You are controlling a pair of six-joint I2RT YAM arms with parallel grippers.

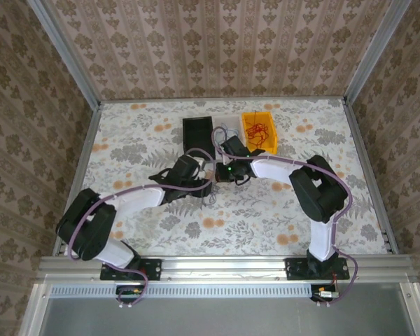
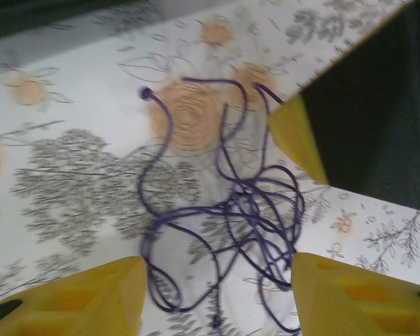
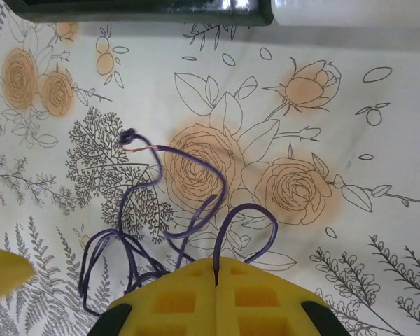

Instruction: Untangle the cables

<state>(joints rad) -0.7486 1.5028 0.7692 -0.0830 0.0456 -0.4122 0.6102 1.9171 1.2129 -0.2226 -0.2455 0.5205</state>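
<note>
Purple cable, separating step: your right hand was clamped on a strand, your left hand apart astride the tangle. Next called for a second grip.

Table covered in pale floral cloth, grey leaves and orange roses; three bins sit in a row at the far middle, touching or just beside each other: black bin on the left, small white bin in the middle, yellow bin on the right; purple cable tangle lies on the cloth near the table centre, in front of the bins; thin loops overlap in a knot; one strand runs out across an orange rose to a small end plug; rest of the cloth bare
</note>
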